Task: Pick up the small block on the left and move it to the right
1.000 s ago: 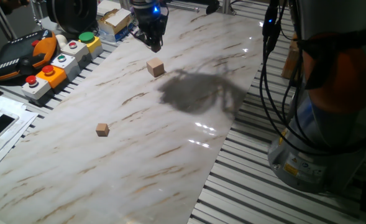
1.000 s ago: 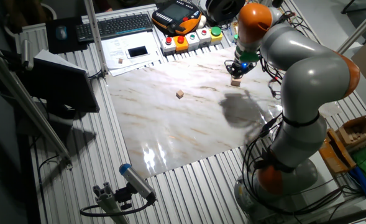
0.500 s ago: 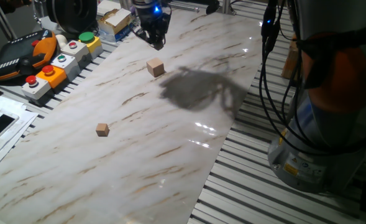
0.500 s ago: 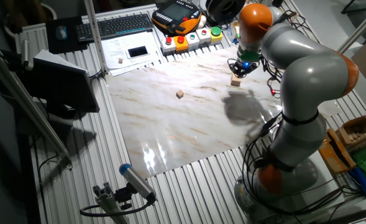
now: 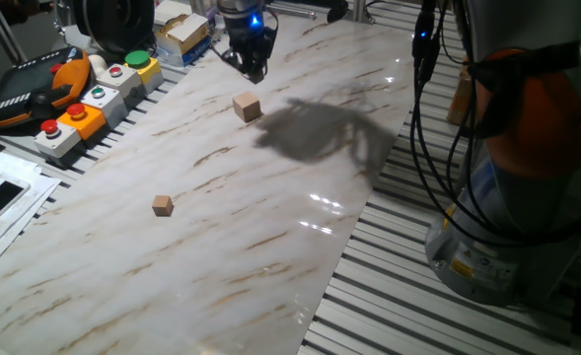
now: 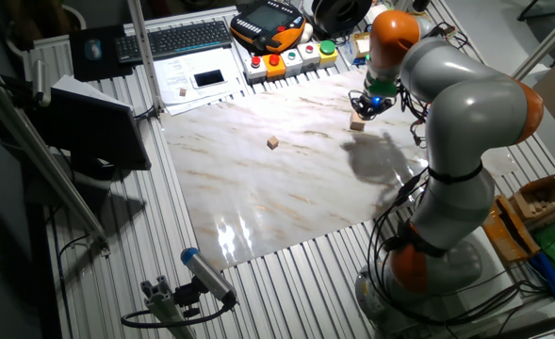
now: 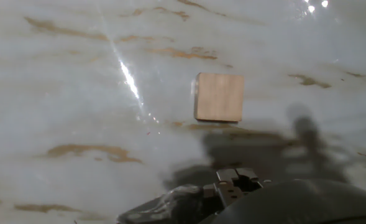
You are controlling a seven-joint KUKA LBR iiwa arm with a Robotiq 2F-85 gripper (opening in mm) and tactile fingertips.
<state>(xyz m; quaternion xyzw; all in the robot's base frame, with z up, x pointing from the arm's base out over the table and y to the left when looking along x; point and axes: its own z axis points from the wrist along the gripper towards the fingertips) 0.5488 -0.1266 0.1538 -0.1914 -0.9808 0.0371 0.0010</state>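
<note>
The small block (image 5: 247, 106) is a pale beige wooden cube lying on the marble tabletop (image 5: 270, 217). It also shows in the other fixed view (image 6: 356, 123) and in the hand view (image 7: 219, 96), a little above the middle. My gripper (image 5: 254, 71) hovers above the table just behind the block, apart from it, and also shows in the other fixed view (image 6: 371, 104). Its fingertips come to one narrow point and hold nothing. In the hand view only a dark part of the hand (image 7: 232, 183) shows at the bottom edge.
A tinier, darker orange-tan cube (image 5: 162, 204) lies nearer the front left, also in the other fixed view (image 6: 272, 142). Button boxes (image 5: 93, 99) and an orange pendant (image 5: 34, 84) line the left edge. The robot base (image 5: 517, 197) and cables stand at the right.
My gripper has shifted a little to the right, staying above and behind the pale block. Neither cube has moved.
</note>
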